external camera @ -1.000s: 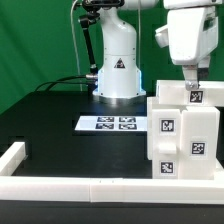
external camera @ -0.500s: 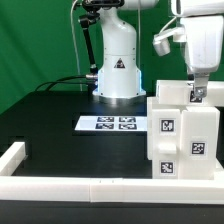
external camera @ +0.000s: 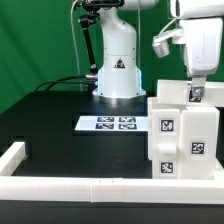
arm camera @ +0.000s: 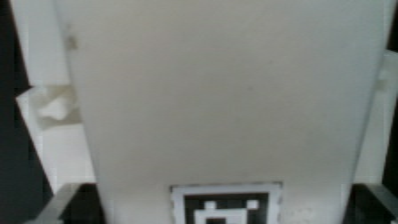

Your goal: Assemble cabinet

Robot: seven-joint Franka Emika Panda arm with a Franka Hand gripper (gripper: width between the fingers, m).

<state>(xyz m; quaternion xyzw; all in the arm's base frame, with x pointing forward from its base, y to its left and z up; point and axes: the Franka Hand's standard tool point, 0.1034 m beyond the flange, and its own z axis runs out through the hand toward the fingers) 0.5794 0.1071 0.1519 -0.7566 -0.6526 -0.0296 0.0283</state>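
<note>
- Cabinet [external camera: 182, 135] standing on the table beside the rail [external camera: 60, 186], near the marker board [external camera: 112, 124].
- Gripper [external camera: 197, 93] at cabinet top; jaw state impossible to tell.
- Best kept vertical, pressing gently to avoid tipping.

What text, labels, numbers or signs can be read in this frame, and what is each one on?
No readable words or numbers.
Robot base: a black triangular warning sign, its symbol too small to make out.
Marker board: four black-and-white square tags, patterns only.
Cabinet: several square tags on its faces, patterns only; one shows blurred in the wrist view.
</note>
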